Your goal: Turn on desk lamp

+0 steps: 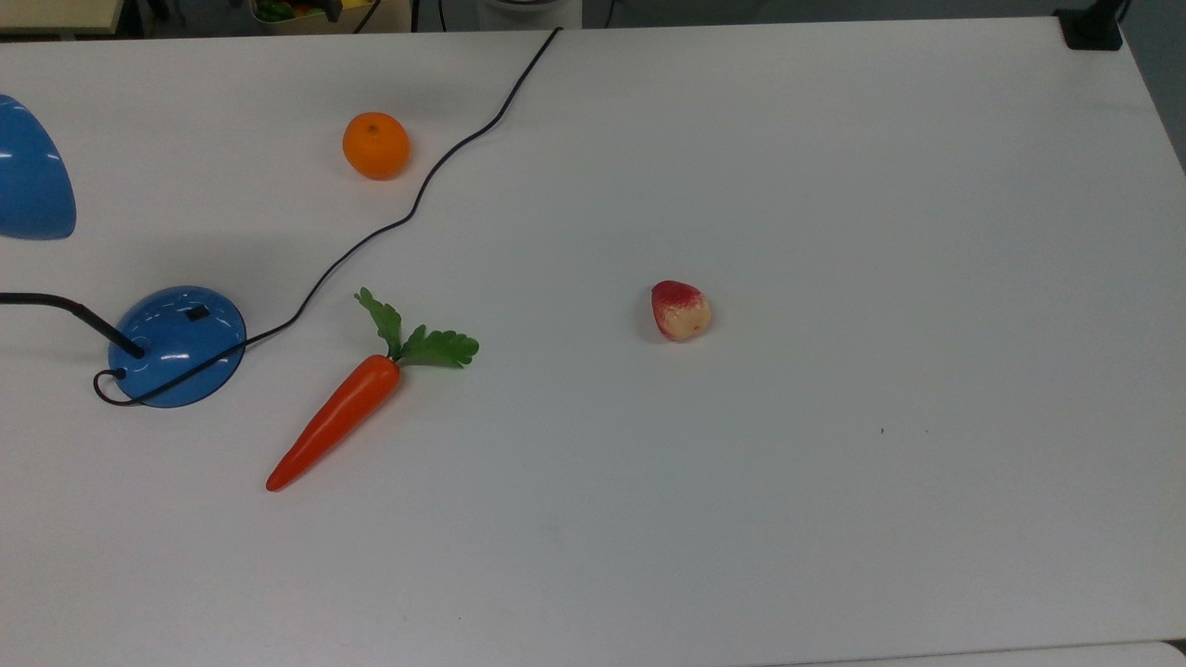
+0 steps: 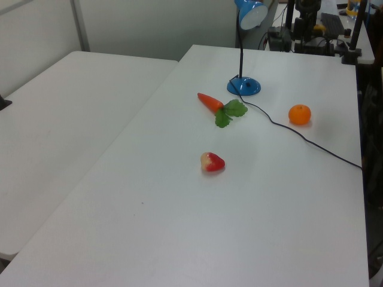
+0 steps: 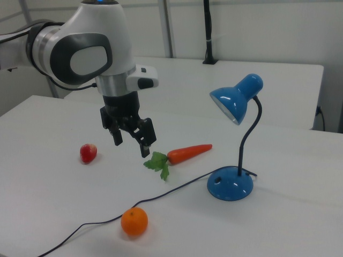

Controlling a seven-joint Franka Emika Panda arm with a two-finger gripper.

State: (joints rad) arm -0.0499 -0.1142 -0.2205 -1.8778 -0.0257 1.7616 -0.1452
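The tool [image 3: 131, 140] is held open, fingers pointed down, above the bench [image 3: 53, 203], between the strawberry [image 3: 88, 153] and the carrot [image 3: 187, 153], apart from the desk lamp [image 3: 231, 184].

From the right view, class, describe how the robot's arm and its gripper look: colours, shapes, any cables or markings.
The arm is glossy white with rounded, bulbous joint housings, a large light-grey oval panel ringed in dark grey, and a dark band at one joint. A small white block juts from the wrist. The gripper is black, with a boxy body and two straight fingers. A thin dark cable runs behind the arm. I can read no markings.
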